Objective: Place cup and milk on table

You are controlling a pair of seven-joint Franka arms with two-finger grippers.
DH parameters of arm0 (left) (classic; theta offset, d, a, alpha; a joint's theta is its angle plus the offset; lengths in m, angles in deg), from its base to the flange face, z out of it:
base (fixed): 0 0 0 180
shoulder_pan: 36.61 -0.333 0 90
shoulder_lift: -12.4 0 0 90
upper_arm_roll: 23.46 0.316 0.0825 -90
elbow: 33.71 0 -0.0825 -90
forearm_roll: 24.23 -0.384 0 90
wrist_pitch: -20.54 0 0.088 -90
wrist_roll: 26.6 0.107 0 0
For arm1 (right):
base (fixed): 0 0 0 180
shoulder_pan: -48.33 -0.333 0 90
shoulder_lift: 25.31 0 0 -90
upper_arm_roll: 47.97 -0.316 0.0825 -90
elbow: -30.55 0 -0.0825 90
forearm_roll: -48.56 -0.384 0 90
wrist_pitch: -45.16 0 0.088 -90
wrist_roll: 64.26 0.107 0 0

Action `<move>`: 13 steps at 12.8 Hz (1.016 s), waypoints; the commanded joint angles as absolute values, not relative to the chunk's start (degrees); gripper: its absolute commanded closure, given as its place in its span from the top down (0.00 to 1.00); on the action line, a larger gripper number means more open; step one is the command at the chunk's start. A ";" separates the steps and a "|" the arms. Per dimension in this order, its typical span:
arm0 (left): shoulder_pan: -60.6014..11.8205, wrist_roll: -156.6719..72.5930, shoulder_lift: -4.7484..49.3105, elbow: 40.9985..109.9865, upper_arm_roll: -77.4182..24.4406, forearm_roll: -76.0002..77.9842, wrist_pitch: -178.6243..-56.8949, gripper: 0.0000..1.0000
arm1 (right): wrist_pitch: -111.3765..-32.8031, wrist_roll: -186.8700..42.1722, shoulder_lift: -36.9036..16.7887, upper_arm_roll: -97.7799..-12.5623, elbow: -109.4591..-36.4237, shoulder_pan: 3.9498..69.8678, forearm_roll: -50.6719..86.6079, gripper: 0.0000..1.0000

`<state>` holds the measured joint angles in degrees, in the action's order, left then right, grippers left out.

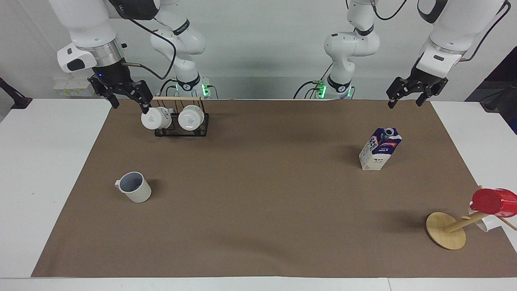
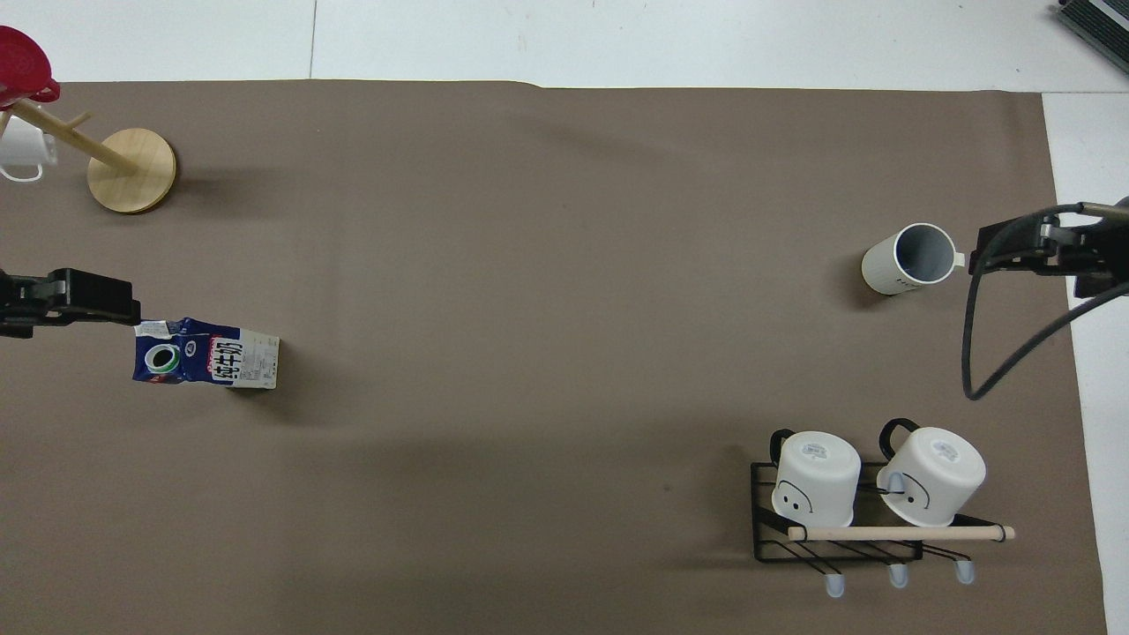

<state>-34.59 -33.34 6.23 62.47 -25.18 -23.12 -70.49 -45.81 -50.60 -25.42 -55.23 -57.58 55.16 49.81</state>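
The cup (image 1: pixel 135 188) (image 2: pixel 908 257) stands upright on the table's brown sheet (image 1: pixel 258 210) (image 2: pixel 547 265) toward the right arm's end, with its handle turned to that end. The milk (image 1: pixel 379 149) (image 2: pixel 207 354) stands upright on the sheet toward the left arm's end. My right gripper (image 1: pixel 130 106) hangs open and empty in the air, well above the cup. My left gripper (image 1: pixel 405 104) also hangs open and empty, above the sheet's edge and higher than the milk. Neither gripper touches anything.
A black wire rack (image 1: pixel 181 130) (image 2: pixel 767 529) with a wooden bar holds two white mugs near the robots. A wooden mug tree (image 1: pixel 446 230) (image 2: pixel 132 169) carrying a red cup (image 1: pixel 494 202) (image 2: pixel 22 66) stands at the left arm's end, farther from the robots than the milk.
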 commanded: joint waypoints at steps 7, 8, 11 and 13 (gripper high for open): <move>-34.23 -34.07 5.89 61.83 -24.95 -23.88 -69.11 1.00 | -45.37 -51.69 -25.66 -55.27 -57.78 55.45 48.73 1.00; -34.23 -34.15 5.89 61.83 -24.96 -23.88 -69.11 1.00 | -45.37 -51.69 -25.66 -55.35 -57.78 55.54 48.73 1.00; -34.23 -34.07 5.89 61.83 -24.96 -23.88 -69.11 1.00 | -45.37 -51.69 -25.66 -55.35 -57.78 55.54 48.73 1.00; -34.23 -34.07 5.89 61.83 -24.96 -23.88 -69.11 1.00 | -45.37 -51.69 -25.66 -55.27 -57.78 55.54 48.73 1.00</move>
